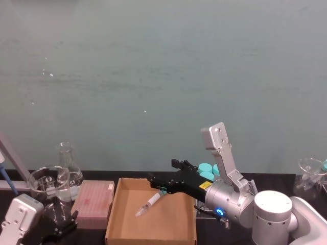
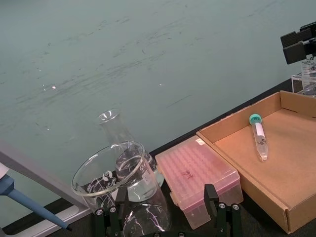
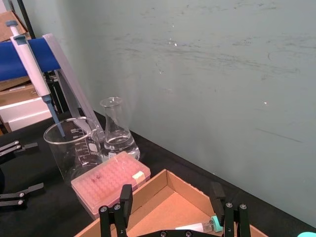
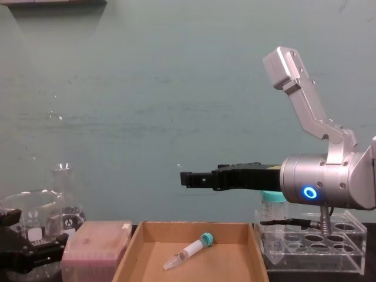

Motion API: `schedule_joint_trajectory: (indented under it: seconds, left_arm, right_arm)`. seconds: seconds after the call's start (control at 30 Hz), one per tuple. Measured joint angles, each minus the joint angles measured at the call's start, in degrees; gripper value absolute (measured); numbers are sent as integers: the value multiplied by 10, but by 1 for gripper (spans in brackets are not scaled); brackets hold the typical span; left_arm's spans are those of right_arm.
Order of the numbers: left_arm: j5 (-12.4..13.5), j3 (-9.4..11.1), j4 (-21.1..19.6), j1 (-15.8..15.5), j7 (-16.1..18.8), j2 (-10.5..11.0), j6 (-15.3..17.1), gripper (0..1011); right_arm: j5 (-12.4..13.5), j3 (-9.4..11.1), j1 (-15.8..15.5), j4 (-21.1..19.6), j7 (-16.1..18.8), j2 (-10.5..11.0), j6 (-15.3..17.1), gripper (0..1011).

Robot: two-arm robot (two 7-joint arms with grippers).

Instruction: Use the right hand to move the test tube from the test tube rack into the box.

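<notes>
**Right claw released above the shallow brown cardboard box.**
The slim clear teal-capped test tube lies flat on the box floor, directly beneath the claw's spread black fingers. The clear acrylic rack stands below its silver wrist. The left claw sits parked well aside, unclenched.

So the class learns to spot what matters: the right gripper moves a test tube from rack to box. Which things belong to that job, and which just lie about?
Job: right gripper, open over the cardboard box; test tube, lying in it; clear test tube rack.

Lying about: pink plastic box; Erlenmeyer flask; glass beaker; wide teal-capped tubes; pipette; left gripper, parked by the beaker.
</notes>
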Motion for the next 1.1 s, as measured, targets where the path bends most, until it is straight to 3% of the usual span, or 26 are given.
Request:
schedule_joint_trajectory:
  seconds: [0.27, 0.57, 0.67, 0.8, 0.83, 1.0, 1.1]
  left_arm:
    - [0, 0, 0, 0, 0, 0, 0, 1000]
    - [0, 0, 0, 0, 0, 0, 0, 1000]
    - [0, 0, 0, 0, 0, 0, 0, 1000]
    - [0, 0, 0, 0, 0, 0, 0, 1000]
    - [0, 0, 0, 0, 0, 0, 0, 1000]
    - [0, 0, 0, 0, 0, 0, 0, 1000]
    - [0, 0, 0, 0, 0, 0, 0, 1000]
  right_arm:
    - [-2, 1, -5, -8, -2, 2, -7, 1003]
    - [-37, 36, -43, -68, -52, 21, -85, 1003]
    - [-75, 55, -66, -89, -114, 28, -135, 1003]
    - [-117, 71, -85, -88, -179, 30, -164, 1003]
    - [-130, 78, -93, -83, -206, 30, -165, 1003]
    - [-145, 105, -115, -66, -263, 29, -133, 1003]
    - [-141, 130, -124, -56, -291, 21, -84, 1003]
